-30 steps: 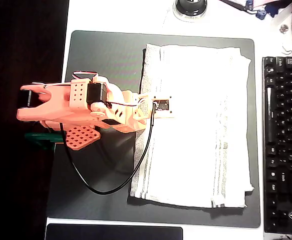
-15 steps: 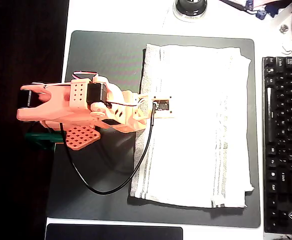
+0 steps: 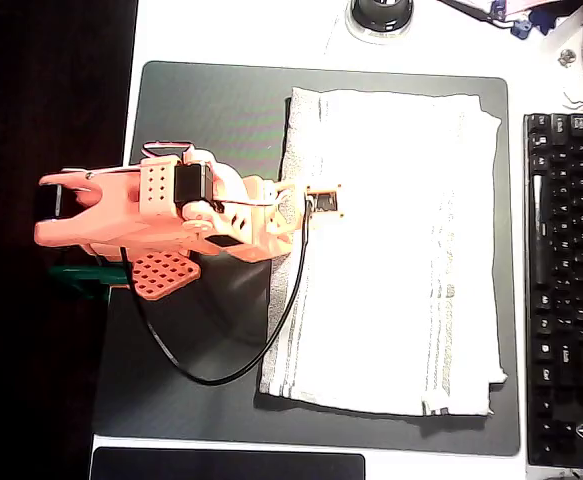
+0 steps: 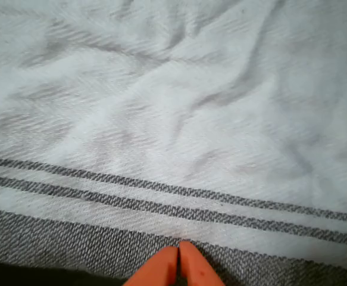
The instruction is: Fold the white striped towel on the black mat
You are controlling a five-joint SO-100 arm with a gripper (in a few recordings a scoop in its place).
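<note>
The white striped towel (image 3: 391, 250) lies spread flat on the right half of the black mat (image 3: 206, 110), its thin grey stripes running along the left and right edges. My orange arm reaches in from the left, and the gripper (image 3: 316, 205) sits over the towel's left edge, under the wrist camera mount. In the wrist view the two orange fingertips (image 4: 178, 262) are pressed together, shut, with nothing visible between them. They hover at the towel's grey border band (image 4: 72, 238), just below the two thin stripes (image 4: 161, 199).
A black keyboard (image 3: 568, 290) runs along the mat's right side. A glossy black slab (image 3: 226, 465) lies below the mat. A round black object (image 3: 379, 14) sits above it. The arm's black cable (image 3: 221, 375) loops over the mat's left half.
The gripper end has shifted slightly up and to the left along the towel's left edge. The towel has not moved.
</note>
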